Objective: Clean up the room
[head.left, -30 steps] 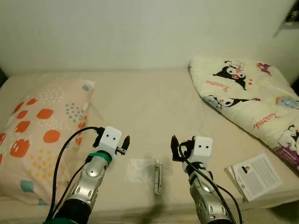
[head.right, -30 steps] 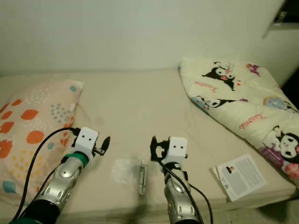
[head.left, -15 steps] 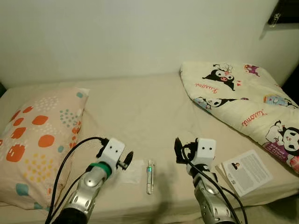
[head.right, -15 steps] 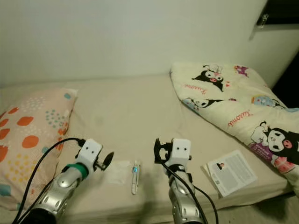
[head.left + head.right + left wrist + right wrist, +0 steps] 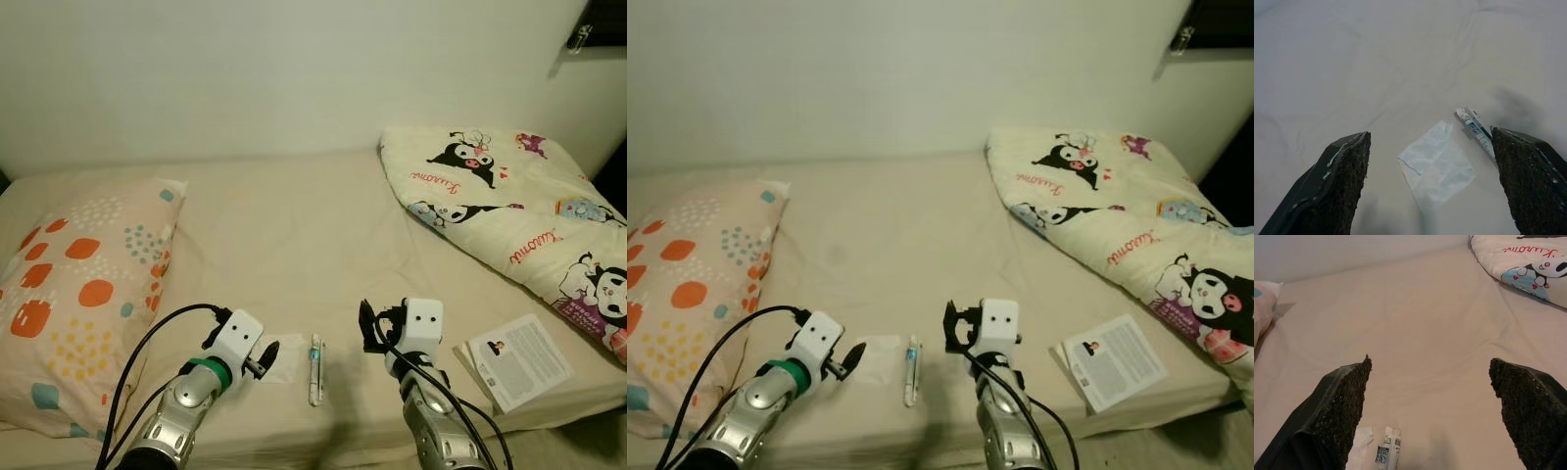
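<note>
Near the front edge of the beige bed sheet (image 5: 294, 225) lies a thin, crumpled square of translucent white wrapper (image 5: 1436, 165), flat on the fabric. Just beside it, on the robot's right, lies a narrow white tube-like packet with blue-green print (image 5: 314, 354), lengthwise toward the wall; the two look close to touching at one corner, but contact cannot be confirmed.

Left gripper (image 5: 1432, 191) hovers over the wrapper with its two black fingers spread wide, one on each side of it, holding nothing. In the head views the same gripper (image 5: 263, 360) sits at the wrapper's left edge.

Right gripper (image 5: 1432, 418) is held above the sheet to the right of the packet, fingers likewise wide apart and empty; wrapper corner and packet end appear beside one finger in its wrist view.

Further out: a white printed leaflet with a small portrait (image 5: 517, 358) at the bed's front right corner; a cream quilt with black-and-white cartoon characters (image 5: 509, 211) folded along the right side; a peach pillow with orange and teal dots (image 5: 83, 294) on the left. White wall (image 5: 294, 69) behind.
</note>
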Available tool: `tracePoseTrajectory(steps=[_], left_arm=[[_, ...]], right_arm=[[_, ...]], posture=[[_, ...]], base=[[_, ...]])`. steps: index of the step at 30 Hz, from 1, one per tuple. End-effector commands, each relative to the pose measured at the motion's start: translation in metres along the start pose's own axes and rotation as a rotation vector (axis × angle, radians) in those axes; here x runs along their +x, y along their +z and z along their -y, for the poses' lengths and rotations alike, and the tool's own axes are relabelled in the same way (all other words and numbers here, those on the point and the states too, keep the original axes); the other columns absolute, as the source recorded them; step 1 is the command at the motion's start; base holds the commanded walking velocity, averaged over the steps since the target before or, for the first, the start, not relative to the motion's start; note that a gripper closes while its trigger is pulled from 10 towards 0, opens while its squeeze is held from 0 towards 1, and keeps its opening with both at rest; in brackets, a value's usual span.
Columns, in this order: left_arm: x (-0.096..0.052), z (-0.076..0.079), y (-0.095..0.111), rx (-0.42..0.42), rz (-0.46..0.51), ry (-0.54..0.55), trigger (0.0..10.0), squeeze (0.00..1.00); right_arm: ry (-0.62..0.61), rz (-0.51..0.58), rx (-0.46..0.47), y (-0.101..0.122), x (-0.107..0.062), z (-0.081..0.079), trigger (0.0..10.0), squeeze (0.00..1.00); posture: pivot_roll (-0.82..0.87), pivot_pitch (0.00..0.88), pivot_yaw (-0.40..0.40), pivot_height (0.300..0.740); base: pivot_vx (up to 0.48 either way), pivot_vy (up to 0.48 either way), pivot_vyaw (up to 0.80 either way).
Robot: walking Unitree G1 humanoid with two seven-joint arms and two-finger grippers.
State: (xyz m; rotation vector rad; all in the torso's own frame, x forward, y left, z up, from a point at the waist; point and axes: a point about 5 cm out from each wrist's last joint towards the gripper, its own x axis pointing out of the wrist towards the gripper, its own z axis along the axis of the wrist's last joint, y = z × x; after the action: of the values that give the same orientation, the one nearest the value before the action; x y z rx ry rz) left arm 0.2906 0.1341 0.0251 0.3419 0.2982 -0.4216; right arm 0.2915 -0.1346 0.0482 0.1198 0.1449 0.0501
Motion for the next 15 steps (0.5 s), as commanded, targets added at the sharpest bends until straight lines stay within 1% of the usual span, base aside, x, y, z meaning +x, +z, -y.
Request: tracePoseTrajectory(steps=[1, 5, 7, 15], left_arm=[[0.000, 0.001, -0.002, 0.001, -0.006, -0.003, 10.0, 0.00], [0.000, 0.001, -0.003, 0.002, -0.010, 0.002, 10.0, 0.00], [0.000, -0.005, -0.005, 0.011, -0.019, 0.037, 10.0, 0.00], [0.000, -0.010, -0.008, 0.015, -0.034, 0.062, 10.0, 0.00]], right_arm=[[0.008, -0.014, -0.001, -0.002, 0.000, -0.002, 10.0, 0.00], [0.008, -0.012, -0.002, -0.002, 0.001, -0.002, 10.0, 0.00], [0.011, -0.015, -0.004, -0.004, 0.000, -0.002, 10.0, 0.00], [0.014, -0.017, -0.006, -0.005, -0.001, -0.002, 10.0, 0.00]], posture=[[-0.02, 0.031, 0.050, 0.706], [-0.02, 0.031, 0.051, 0.696], [-0.02, 0.031, 0.051, 0.681], [-0.02, 0.028, 0.049, 0.656]], base=[[0.000, 0.000, 0.00], [0.000, 0.000, 0.00], [0.000, 0.000, 0.00], [0.000, 0.000, 0.00]])
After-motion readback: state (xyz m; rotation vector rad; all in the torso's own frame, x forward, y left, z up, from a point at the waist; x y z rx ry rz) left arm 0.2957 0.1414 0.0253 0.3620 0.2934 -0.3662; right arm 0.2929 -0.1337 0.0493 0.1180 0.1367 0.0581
